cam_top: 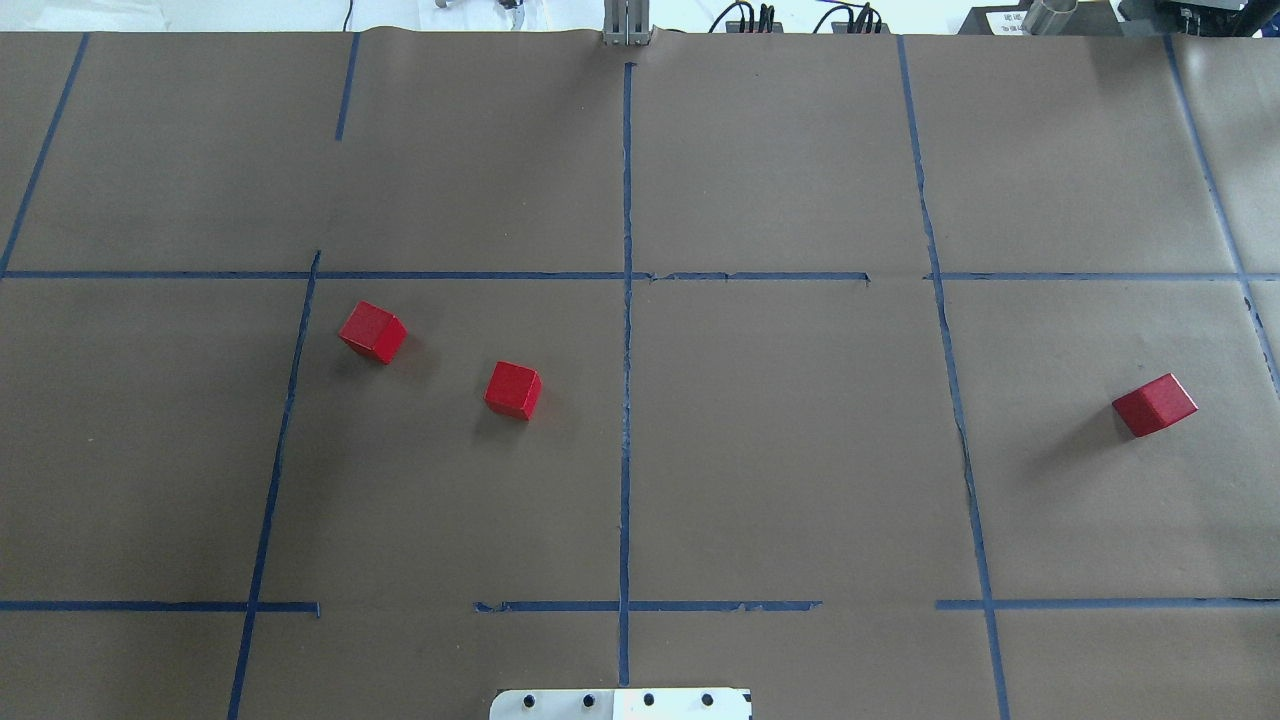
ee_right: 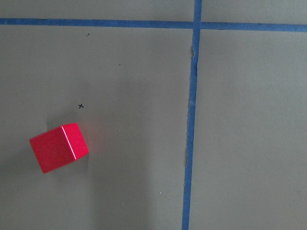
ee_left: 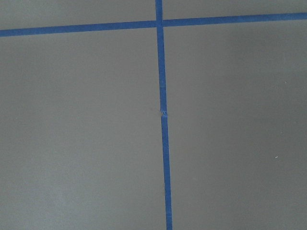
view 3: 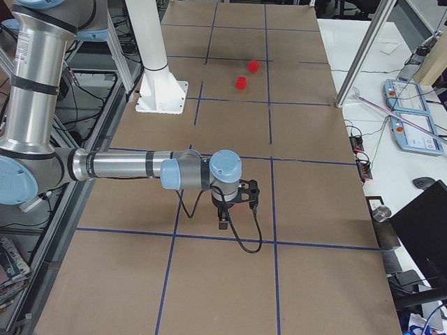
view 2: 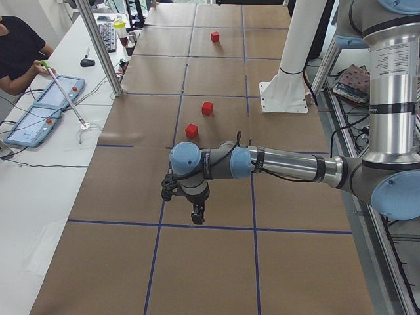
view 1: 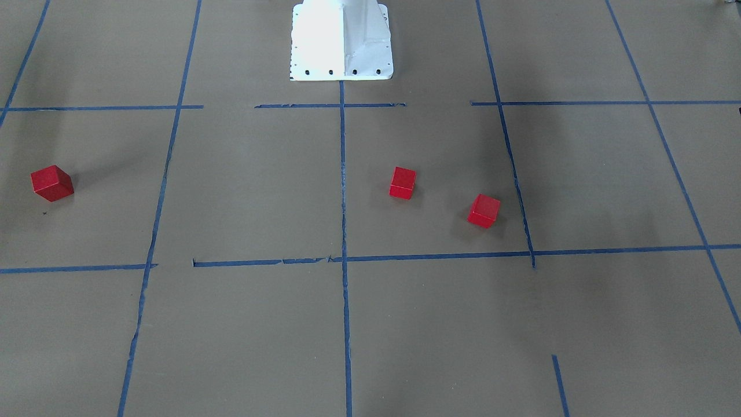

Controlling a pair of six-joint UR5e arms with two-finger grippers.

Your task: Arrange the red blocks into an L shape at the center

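Three red blocks lie apart on the brown paper. Two sit left of the middle tape line in the overhead view, one (cam_top: 372, 331) further out and one (cam_top: 513, 389) nearer the line. The third (cam_top: 1154, 404) lies far right and also shows in the right wrist view (ee_right: 58, 147). The center (cam_top: 626, 440) holds no block. My left gripper (view 2: 196, 216) hangs over the table's left end, away from the blocks. My right gripper (view 3: 222, 222) hangs over the right end. Both show only in the side views, so I cannot tell whether they are open or shut.
The white base plate (cam_top: 620, 703) stands at the near edge on the middle line. An operator (view 2: 16, 49) sits at a side table with tablets (view 2: 46, 108). An aluminium post (view 2: 98, 46) stands at the table's far edge.
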